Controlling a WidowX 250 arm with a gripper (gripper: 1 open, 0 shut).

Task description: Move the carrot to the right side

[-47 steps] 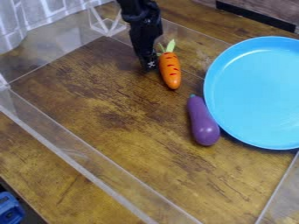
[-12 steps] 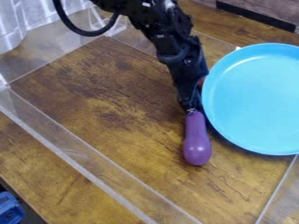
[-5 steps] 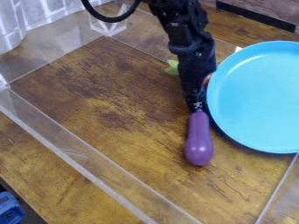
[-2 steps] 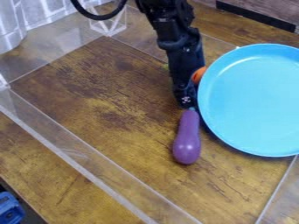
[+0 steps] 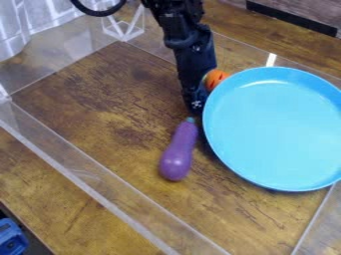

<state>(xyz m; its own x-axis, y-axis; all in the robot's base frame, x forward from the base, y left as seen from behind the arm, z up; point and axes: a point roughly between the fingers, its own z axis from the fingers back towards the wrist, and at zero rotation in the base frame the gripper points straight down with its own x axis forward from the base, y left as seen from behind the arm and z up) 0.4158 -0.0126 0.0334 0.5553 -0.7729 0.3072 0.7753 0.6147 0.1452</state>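
The carrot (image 5: 212, 78) shows only as a small orange patch, wedged between my gripper and the rim of the blue plate (image 5: 273, 169); its leafy top is hidden. My black gripper (image 5: 196, 101) points down at the table just left of the carrot, with its fingers together and nothing held. The purple eggplant (image 5: 178, 149) lies on the wood just below the gripper, tilted, close to the plate's left rim.
The large blue plate fills the right half of the wooden table (image 5: 94, 110). A clear plastic wall (image 5: 80, 169) runs along the left and front edges. The black arm (image 5: 180, 25) reaches in from the top.
My gripper has moved left and slightly up. The plate, the eggplant and the carrot have all shifted left with it; the eggplant now lies further left and more tilted.
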